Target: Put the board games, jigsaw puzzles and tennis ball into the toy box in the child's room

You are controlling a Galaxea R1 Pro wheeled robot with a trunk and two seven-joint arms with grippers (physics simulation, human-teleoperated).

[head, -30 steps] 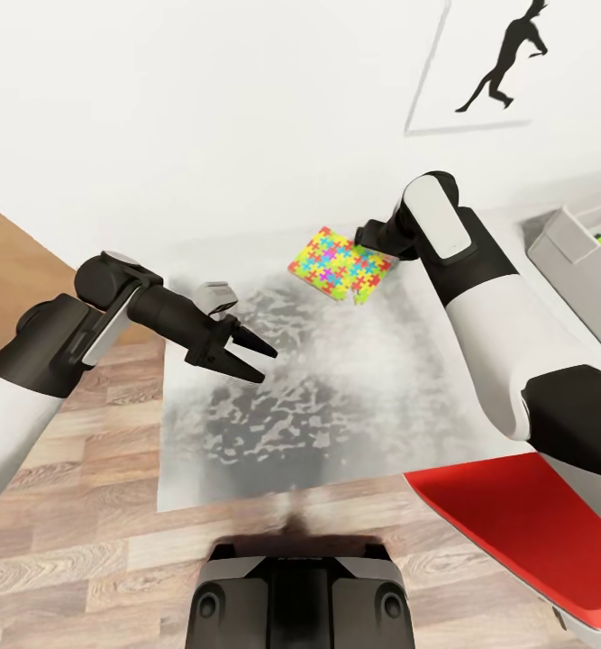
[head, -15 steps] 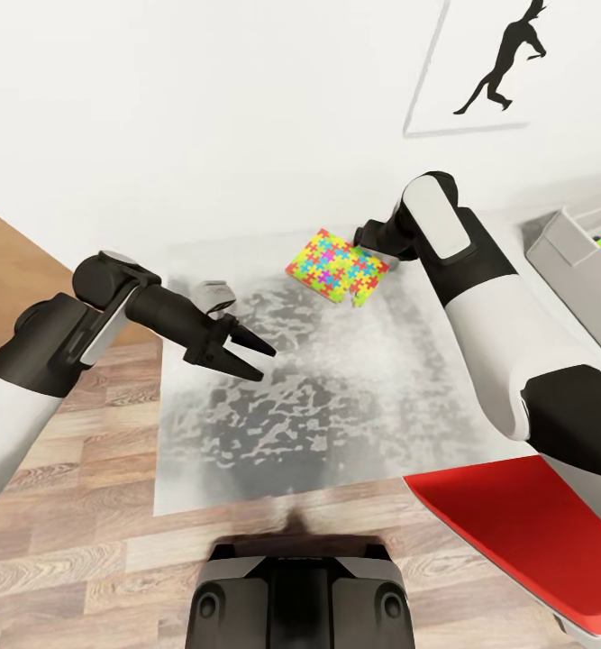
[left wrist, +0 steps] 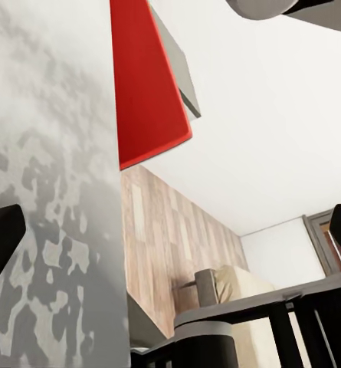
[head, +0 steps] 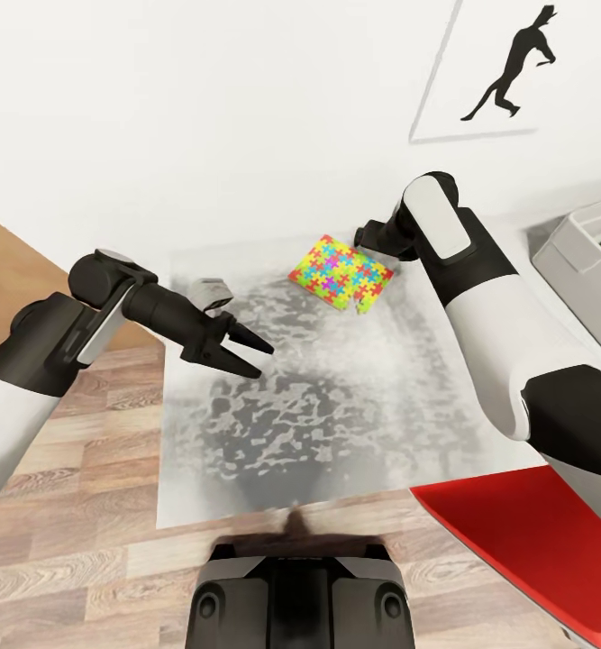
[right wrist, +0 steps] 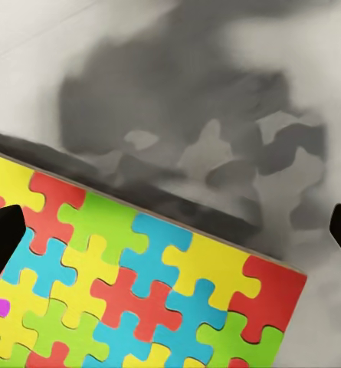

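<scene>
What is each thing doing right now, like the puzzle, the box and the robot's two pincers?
jigsaw puzzle: tilted, at the right pincer
toy box: open-topped, something puzzle-patterned inside
left pincer: open, empty, over the table
right pincer: hidden behind the arm in the head view; fingertips spread apart in its wrist view

On the far white wall to your right hangs a black silhouette picture (head: 507, 68). A red panel (head: 534, 532) sits near right, and wood-plank floor (head: 75, 505) spreads near left.
</scene>
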